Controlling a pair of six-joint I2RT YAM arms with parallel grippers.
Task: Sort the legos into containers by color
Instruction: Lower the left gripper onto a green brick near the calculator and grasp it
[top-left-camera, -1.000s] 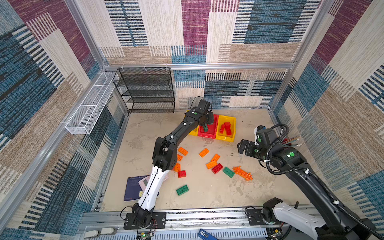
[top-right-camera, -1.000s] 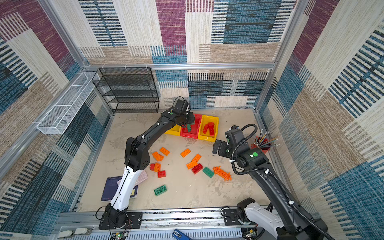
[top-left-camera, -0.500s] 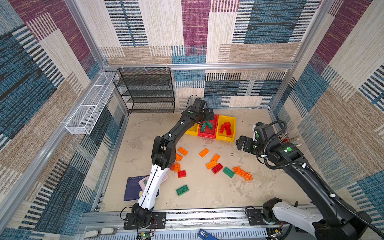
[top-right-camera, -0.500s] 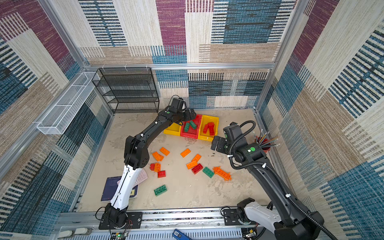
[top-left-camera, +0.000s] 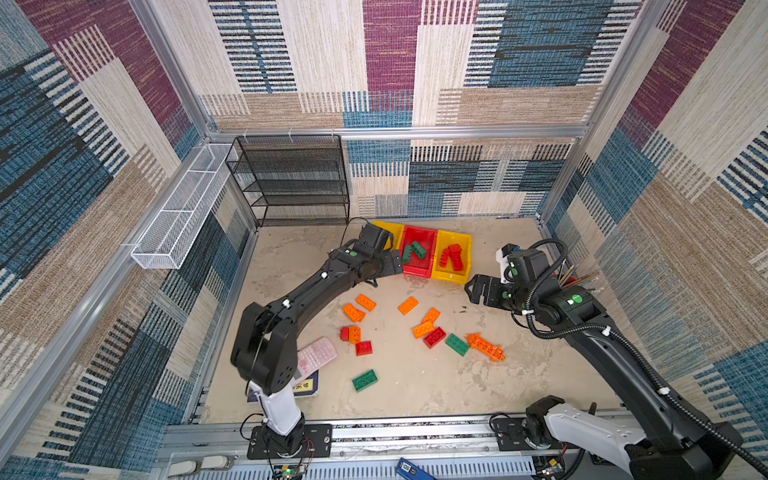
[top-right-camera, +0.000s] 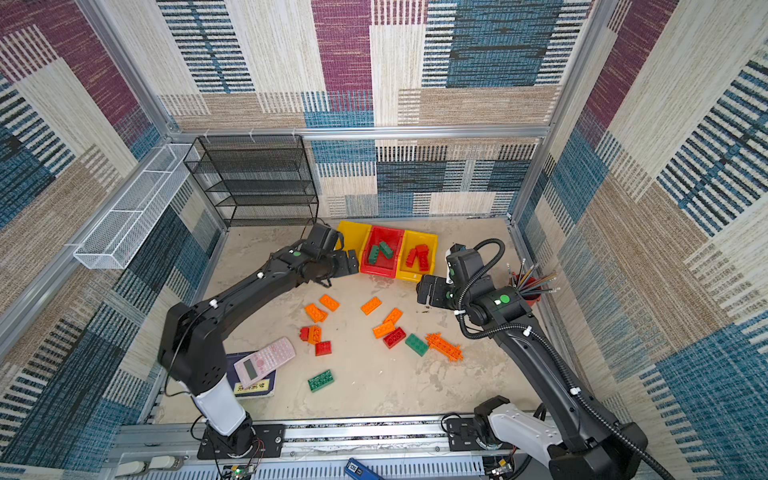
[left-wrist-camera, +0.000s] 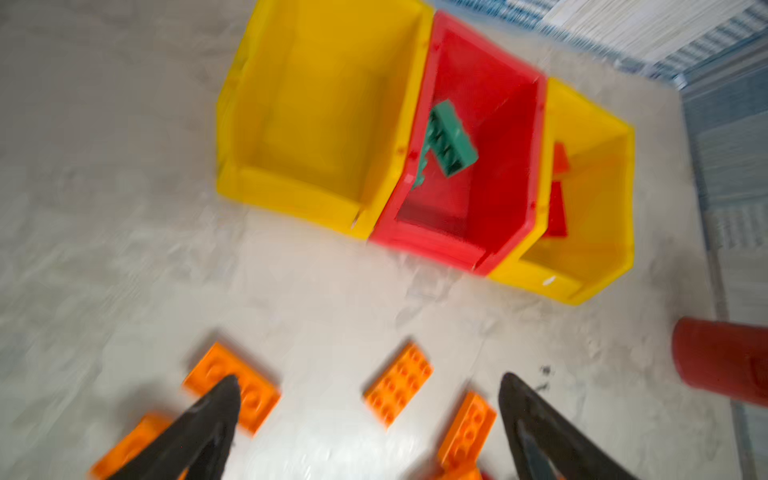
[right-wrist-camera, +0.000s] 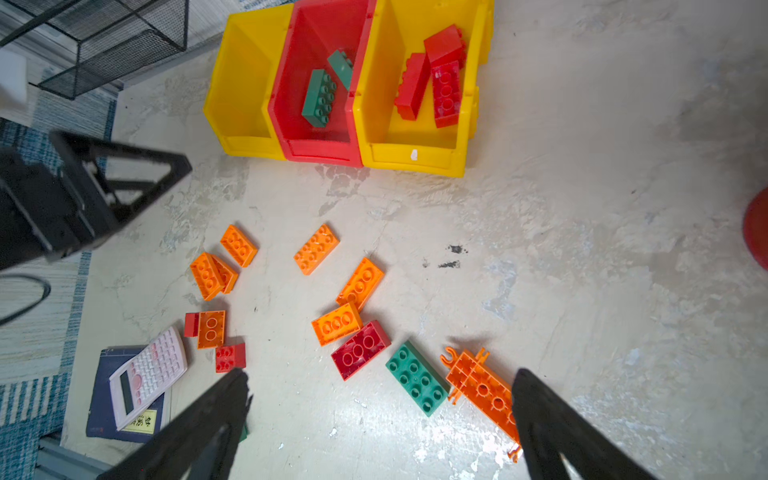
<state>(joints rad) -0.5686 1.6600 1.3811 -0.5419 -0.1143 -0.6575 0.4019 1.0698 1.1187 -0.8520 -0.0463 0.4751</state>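
Note:
Three containers stand in a row at the back: a yellow bin (right-wrist-camera: 243, 91), a red bin (top-left-camera: 419, 266) holding two green legos (right-wrist-camera: 319, 97), and a yellow bin (top-left-camera: 453, 272) holding red legos (right-wrist-camera: 444, 79). Several orange legos (top-left-camera: 408, 305), red legos (top-left-camera: 434, 337), two green legos (top-left-camera: 457, 344) and an orange lattice piece (top-left-camera: 485, 346) lie loose on the floor. My left gripper (top-left-camera: 392, 266) hangs open and empty just in front of the left yellow bin (left-wrist-camera: 316, 124). My right gripper (top-left-camera: 478, 291) is open and empty, right of the loose pile, below the right yellow bin.
A black wire-mesh shelf (top-left-camera: 291, 178) stands at the back left, with a white wire basket (top-left-camera: 178, 216) on the left wall. A pink calculator (top-left-camera: 316, 357) lies on a dark book by the left arm's base. A red pencil cup (top-right-camera: 530, 291) stands at the right wall.
My left gripper opened over the red bin, left a green lego in it and drew back toward the front. My right gripper shifted slightly left.

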